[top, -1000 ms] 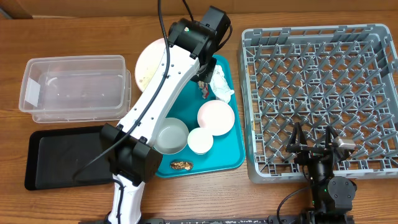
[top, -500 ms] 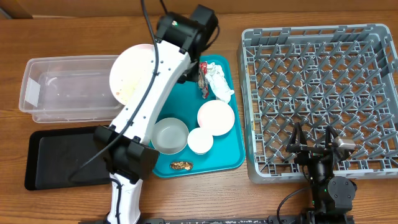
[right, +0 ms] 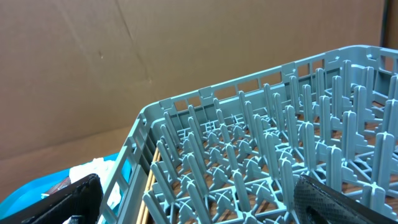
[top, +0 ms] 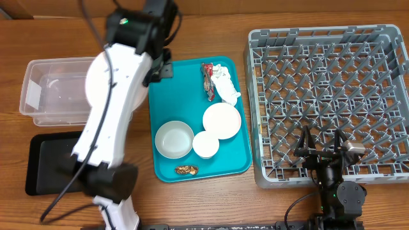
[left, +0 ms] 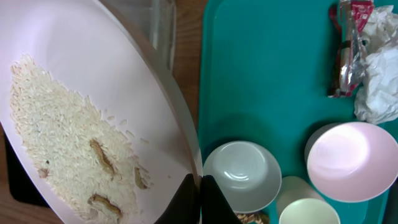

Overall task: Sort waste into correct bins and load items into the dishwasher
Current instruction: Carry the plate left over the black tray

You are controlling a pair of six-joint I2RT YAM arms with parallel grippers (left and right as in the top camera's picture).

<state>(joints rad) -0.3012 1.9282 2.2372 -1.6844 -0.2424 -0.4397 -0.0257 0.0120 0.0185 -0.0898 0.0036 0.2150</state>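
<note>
**Item 1. Flat white plate** (left: 81, 112): held by its rim, which the left gripper (left: 198, 196) pinches with both fingers pressed tight on it. Loose rice grains (left: 50, 118) are spread over its face, with a few brown scraps (left: 102, 158) among them. From overhead, the plate sits above the right end of the clear plastic tub (top: 51, 89) and is largely hidden by the arm.

**Item 2. Clear plastic tub:** on the wooden table (top: 64, 32), at the left. The black tray (top: 54, 163) lies just in front of it.

**Item 3. Teal tray** (top: 185, 83): between the tub and the rack. It carries:
- grey-white bowl (top: 174, 139), upright, front left
- small white cup (top: 206, 144), just right of that bowl
- pale pink bowl (top: 222, 121), just behind the cup and appearing to touch it
- crumpled white napkin (top: 225, 83), far right corner
- red snack wrapper (top: 207, 80), lying against the napkin's left side
- brown food lump (top: 186, 169), alone near the front edge

**Item 4. Grey dish rack** (top: 329, 76): to the right of the teal tray, with thin wooden sticks lying along its left side, beside the pegs.

**Item 5. Right gripper** (top: 321, 142): at the rack's front edge, fingers spread wide apart and holding nothing. Its wrist camera looks across the pegs.
</note>
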